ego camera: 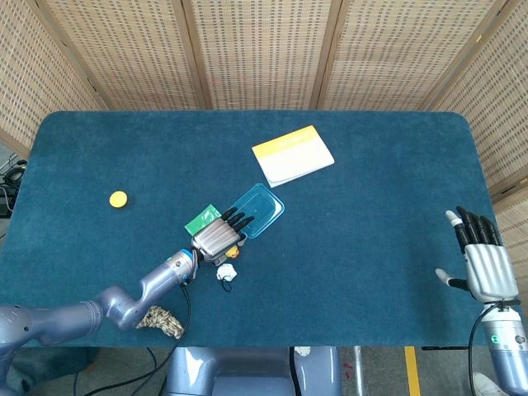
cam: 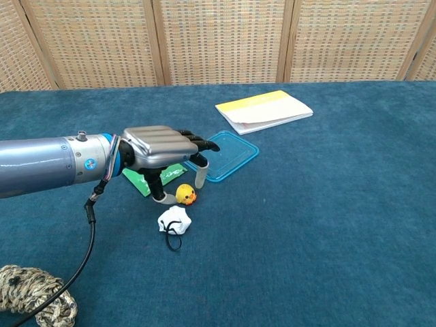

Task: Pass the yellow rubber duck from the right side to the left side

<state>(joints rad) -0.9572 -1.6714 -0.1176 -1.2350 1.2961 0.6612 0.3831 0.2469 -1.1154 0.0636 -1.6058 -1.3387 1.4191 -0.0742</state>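
The small yellow rubber duck [cam: 185,194] sits on the blue table near its middle, mostly hidden under my left hand in the head view, where only a sliver of the duck [ego camera: 233,252] shows. My left hand [cam: 165,151] hovers right over it, palm down, fingers spread and reaching down on both sides of the duck without holding it; from the head view the left hand [ego camera: 221,235] covers the spot. My right hand [ego camera: 485,264] stays open at the table's right front edge, fingers up, far from the duck.
A white crumpled bit with a black loop [cam: 174,221] lies just in front of the duck. A green packet [cam: 146,180] and a clear blue lid [cam: 225,155] lie behind it. A yellow-white booklet [ego camera: 293,155], a yellow disc [ego camera: 119,199] and a rope coil [cam: 34,296] are further off.
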